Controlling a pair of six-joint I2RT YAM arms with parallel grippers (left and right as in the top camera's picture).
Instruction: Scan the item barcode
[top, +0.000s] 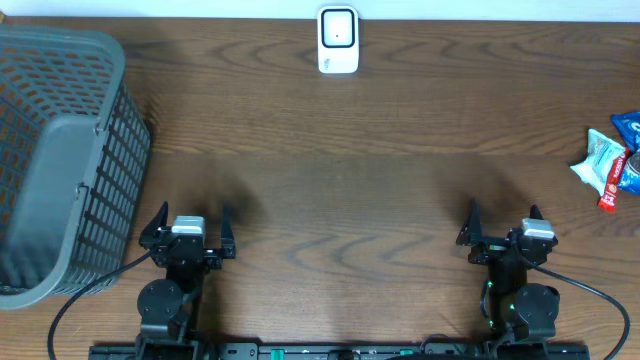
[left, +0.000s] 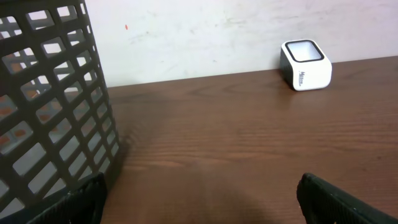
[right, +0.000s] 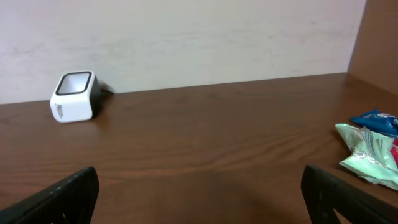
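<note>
Brown table (top: 340, 200) has bare room in the middle. White scanner (top: 338, 40) sits by the far edge, snack packets (top: 610, 160) at the right edge, gray basket (top: 60, 160) at the left. Both the left gripper (top: 194, 213) and right gripper (top: 503, 210) are wide apart, empty.

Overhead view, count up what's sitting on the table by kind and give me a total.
Basket: 1
Barcode scanner: 1
Snack packets: at least 3; the pile runs off the frame edge
Total: at least 5
</note>
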